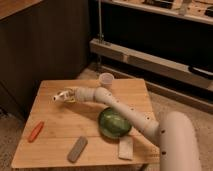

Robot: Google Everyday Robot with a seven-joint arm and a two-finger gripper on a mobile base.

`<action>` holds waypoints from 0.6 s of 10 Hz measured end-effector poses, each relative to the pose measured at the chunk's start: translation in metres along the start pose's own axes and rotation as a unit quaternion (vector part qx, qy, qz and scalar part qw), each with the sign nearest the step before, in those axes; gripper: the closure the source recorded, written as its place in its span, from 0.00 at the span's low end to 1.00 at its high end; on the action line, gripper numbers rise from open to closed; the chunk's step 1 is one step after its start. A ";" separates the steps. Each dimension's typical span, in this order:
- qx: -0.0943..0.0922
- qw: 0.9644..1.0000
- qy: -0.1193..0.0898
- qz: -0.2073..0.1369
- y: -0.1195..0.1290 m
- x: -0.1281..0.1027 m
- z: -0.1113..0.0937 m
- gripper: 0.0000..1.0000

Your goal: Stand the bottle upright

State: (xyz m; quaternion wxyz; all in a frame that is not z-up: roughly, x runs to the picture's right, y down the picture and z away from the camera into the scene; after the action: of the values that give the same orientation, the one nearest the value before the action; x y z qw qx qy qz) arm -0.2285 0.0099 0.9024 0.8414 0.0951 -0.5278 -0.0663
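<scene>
The robot's gripper (pixel 64 96) hangs over the far left part of the wooden table (pixel 60 135). Its fingers are opening near the small pale bottle (pixel 57 97), which lies nearly level with its white cap pointing left. The cup (pixel 106 79), green bowl (pixel 114 123), carrot (pixel 35 131) and grey bar (pixel 77 149) sit well apart from it.

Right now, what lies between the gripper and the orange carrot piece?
Only bare table separates the gripper, over the far-left part, from the orange carrot piece, in the camera view.
</scene>
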 end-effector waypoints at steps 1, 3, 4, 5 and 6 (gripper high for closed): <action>0.000 1.000 0.000 -0.001 -0.005 0.007 -0.001 0.26; -0.012 1.000 0.000 -0.016 -0.018 0.010 0.004 0.40; -0.009 1.000 -0.007 -0.014 -0.029 0.005 0.011 0.50; 0.007 1.000 -0.016 0.016 -0.050 -0.001 0.012 0.62; 0.015 0.998 -0.022 0.050 -0.064 -0.005 0.010 0.69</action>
State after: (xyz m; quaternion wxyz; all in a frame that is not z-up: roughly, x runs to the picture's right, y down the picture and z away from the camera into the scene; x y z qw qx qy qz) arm -0.2401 -0.0524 0.8875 0.8305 0.0798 -0.5510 -0.0185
